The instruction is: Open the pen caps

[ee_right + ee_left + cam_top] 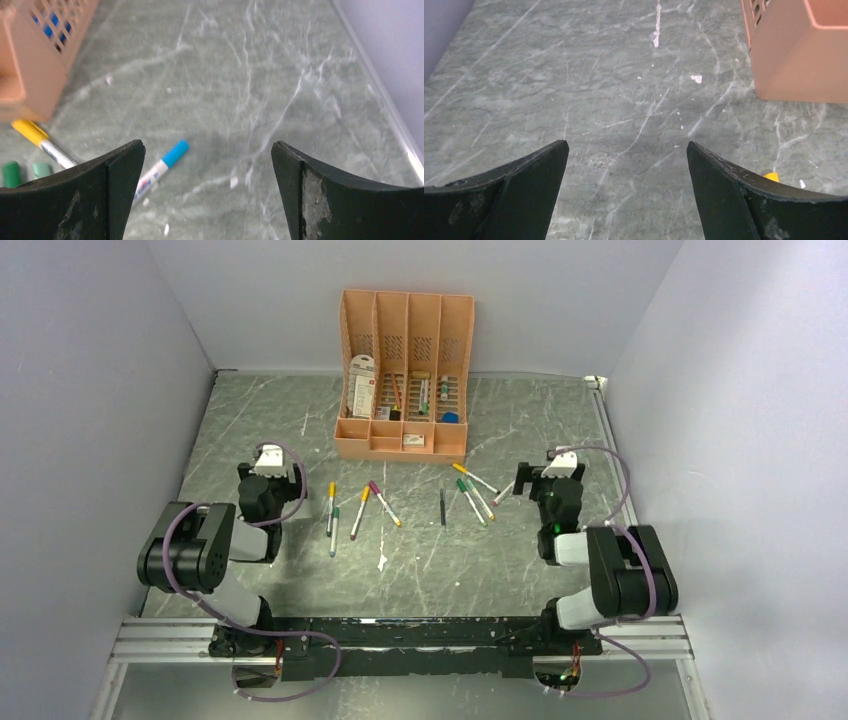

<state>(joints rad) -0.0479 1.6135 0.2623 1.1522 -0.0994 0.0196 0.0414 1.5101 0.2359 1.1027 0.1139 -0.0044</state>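
Blue-capped pen (160, 170): barrel print illegible.

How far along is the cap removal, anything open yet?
Done: nothing visible. The pens lie loose on the table; the blue cap and yellow cap seen close up are on. In hand: nothing; left gripper and right gripper are open and empty above the table. Left: every pen, as far as the top view shows.
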